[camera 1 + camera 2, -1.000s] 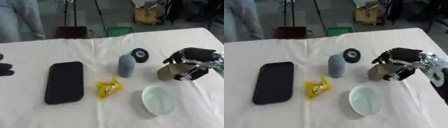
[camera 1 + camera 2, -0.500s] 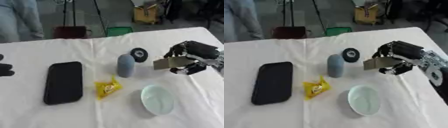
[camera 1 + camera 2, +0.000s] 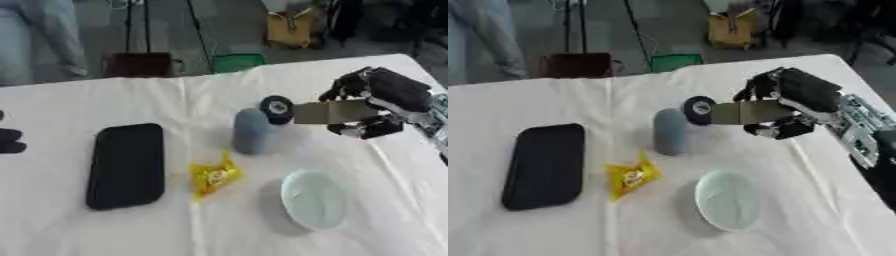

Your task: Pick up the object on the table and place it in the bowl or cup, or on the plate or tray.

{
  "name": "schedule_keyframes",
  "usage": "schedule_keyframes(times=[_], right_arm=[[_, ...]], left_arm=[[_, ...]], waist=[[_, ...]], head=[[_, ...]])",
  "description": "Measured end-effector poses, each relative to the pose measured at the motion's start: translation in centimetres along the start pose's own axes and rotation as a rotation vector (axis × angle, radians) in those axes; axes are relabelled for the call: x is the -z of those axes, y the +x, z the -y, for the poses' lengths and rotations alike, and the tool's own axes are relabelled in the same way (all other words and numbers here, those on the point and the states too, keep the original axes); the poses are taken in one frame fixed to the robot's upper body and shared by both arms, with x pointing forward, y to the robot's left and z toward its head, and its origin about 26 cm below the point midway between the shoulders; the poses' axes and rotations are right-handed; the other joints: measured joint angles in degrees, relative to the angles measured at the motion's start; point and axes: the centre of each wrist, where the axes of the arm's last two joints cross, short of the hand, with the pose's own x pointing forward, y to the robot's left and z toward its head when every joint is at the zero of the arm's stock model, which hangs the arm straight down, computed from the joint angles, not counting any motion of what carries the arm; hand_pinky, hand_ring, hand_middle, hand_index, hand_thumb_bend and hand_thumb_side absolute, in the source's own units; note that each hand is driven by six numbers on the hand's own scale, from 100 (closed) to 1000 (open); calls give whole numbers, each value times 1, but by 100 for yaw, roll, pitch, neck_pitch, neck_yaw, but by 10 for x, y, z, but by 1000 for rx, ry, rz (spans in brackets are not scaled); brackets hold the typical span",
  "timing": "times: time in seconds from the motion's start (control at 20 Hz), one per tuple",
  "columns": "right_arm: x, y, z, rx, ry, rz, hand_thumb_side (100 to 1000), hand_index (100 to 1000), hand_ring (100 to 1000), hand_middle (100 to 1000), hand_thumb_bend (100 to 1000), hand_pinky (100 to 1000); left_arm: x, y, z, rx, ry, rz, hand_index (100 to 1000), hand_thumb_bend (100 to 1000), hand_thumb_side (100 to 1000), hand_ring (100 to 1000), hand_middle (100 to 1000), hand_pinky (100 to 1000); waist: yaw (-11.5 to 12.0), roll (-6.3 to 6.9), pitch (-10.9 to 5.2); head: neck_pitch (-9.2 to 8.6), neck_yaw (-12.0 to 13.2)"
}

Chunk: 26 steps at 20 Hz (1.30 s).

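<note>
A white cloth covers the counter (image 3: 105, 100), with dark floor and some stands beyond its far edge. My right hand (image 3: 789, 107) comes in from the right, fingers curled round a tan box-like block (image 3: 741, 112), which I hold clear of the cloth with its long axis running roughly left to right. The block's left end sits just beside a small black round object (image 3: 699, 108) and above and to the right of a grey upright cylinder (image 3: 669, 131).

The pale green plate (image 3: 728, 200) lies toward me from the block, near the counter's front edge and almost straight below my right hand in the view. I judge a move left and toward me would bring the block over the black tray.

The black tray (image 3: 127, 165) lies well apart to the left, with a yellow wrapped snack (image 3: 213, 175) between it and the plate. Of my left hand (image 3: 9, 141) only dark curled fingers show at the left edge, holding nothing.
</note>
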Motion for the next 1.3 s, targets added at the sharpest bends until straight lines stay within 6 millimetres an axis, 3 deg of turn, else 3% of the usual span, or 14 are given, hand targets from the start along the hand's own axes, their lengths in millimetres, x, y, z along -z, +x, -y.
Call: schedule_keyframes(times=[0.4, 0.5, 1.0, 1.05, 1.1, 1.3], right_arm=[[29, 6, 15, 36, -61, 85, 100, 534, 357, 307, 100, 324], [36, 6, 17, 50, -68, 105, 100, 534, 355, 304, 100, 324], [65, 8, 23, 198, -158, 108, 100, 534, 332, 282, 100, 311], [68, 9, 24, 216, -163, 106, 100, 534, 331, 282, 100, 311], [70, 9, 24, 231, -160, 105, 100, 534, 330, 281, 100, 311], [78, 12, 22, 281, -146, 112, 100, 535, 318, 272, 100, 305]], left_arm=[[4, 1, -1, -17, -3, 20, 946, 119, 796, 812, 833, 804], [9, 2, -1, -30, -9, 44, 945, 120, 788, 812, 832, 804], [31, 7, 4, -113, -68, 184, 943, 100, 735, 813, 829, 804], [32, 7, 5, -124, -77, 194, 943, 154, 738, 814, 829, 805], [34, 7, 5, -133, -85, 203, 943, 100, 733, 814, 829, 805], [39, 7, 8, -163, -113, 230, 943, 100, 729, 812, 829, 805]], waist=[[243, -119, -110], [425, -130, -155], [845, -203, -247], [870, -214, -248], [887, -221, -249], [1020, -239, -284]], head=[[35, 1], [53, 1], [57, -14], [58, -21], [63, -23], [80, -50]])
